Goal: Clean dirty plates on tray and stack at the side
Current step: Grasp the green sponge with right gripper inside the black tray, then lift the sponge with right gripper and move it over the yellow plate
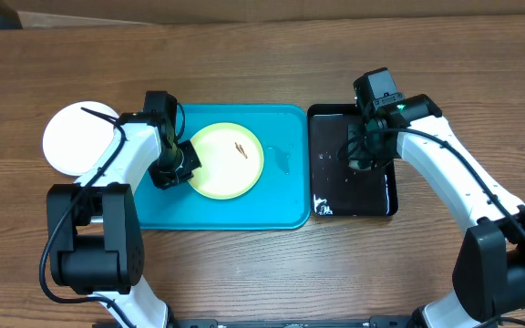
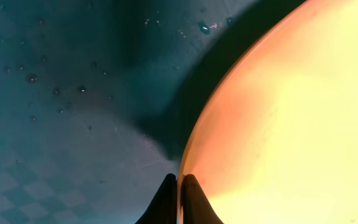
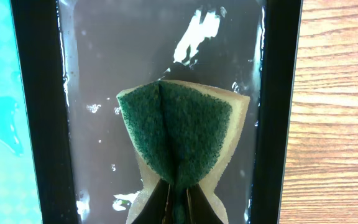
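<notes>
A pale yellow-green plate (image 1: 227, 160) with small dark specks lies on the turquoise tray (image 1: 281, 205). My left gripper (image 1: 179, 165) is shut on the plate's left rim; in the left wrist view the fingers (image 2: 179, 186) pinch the plate's edge (image 2: 278, 143). A white plate (image 1: 73, 138) lies on the table left of the tray. No light blue plate is in view. My right gripper (image 1: 361, 153) is shut on a green and yellow sponge (image 3: 182, 134), held over the wet black tray (image 1: 386, 205).
The black tray (image 3: 92, 74) holds water and stands right beside the turquoise tray. Water drops lie on the turquoise tray floor (image 2: 55, 93). Wooden table (image 1: 262, 273) surrounds both trays.
</notes>
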You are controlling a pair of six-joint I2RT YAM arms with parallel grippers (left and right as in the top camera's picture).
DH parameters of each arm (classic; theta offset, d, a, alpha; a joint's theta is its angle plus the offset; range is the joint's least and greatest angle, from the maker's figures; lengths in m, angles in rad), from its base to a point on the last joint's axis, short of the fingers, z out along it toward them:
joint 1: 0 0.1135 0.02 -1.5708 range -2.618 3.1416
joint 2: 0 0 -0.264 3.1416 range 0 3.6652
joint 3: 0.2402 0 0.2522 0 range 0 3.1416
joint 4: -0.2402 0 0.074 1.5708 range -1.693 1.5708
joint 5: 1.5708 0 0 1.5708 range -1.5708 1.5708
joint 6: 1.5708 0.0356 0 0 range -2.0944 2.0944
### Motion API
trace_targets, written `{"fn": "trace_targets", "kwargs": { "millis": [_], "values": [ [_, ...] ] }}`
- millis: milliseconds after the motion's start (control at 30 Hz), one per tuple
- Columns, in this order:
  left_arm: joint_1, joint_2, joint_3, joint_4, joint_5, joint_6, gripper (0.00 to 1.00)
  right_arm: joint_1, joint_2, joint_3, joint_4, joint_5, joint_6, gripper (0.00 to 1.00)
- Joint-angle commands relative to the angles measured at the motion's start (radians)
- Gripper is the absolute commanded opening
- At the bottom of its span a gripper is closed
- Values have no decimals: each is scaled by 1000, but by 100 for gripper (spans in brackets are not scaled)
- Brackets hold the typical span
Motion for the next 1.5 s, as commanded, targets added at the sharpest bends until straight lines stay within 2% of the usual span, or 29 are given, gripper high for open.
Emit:
{"fn": "trace_targets", "kwargs": {
  "millis": [0,200,400,1467],
  "values": [
    [-8,-16,-11,-3,27,87,4,6,-9,16,6,-18,-41,4],
    [-8,-16,-11,0,52,145,4,6,-9,13,-14,-24,-47,4],
    [-8,-16,-11,14,140,213,4,6,-9,12,-20,-74,-47,4],
    [-8,-16,-11,15,150,174,4,4,-3,22,21,-141,-77,4]
  ]
}}
